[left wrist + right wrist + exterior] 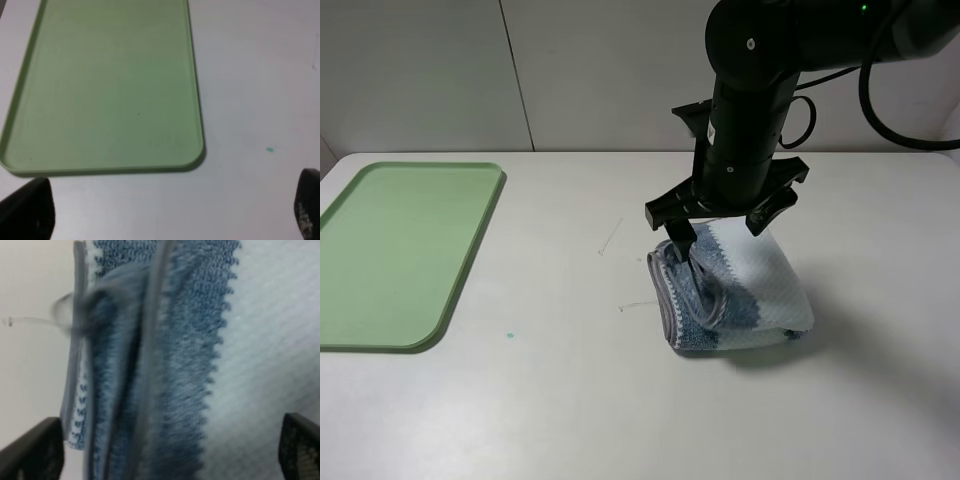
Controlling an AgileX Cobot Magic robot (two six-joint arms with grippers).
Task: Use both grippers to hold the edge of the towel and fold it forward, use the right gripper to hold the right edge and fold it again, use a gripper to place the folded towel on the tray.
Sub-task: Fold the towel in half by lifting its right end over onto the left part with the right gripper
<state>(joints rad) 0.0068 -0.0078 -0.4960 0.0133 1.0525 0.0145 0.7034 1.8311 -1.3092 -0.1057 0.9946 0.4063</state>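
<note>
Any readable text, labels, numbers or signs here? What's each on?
None readable. The towel, tray and table show no print.
Pale specks on a fingertip of the left gripper are too blurred to read.

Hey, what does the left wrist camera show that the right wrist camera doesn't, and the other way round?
Only the left wrist view shows the light-green tray, with nothing on it, and a small green speck on the table. Only the right wrist view shows the striped towel, folded and close up, its grey hem blurred. Both show the white table and that arm's own dark jaws standing wide apart.
</note>
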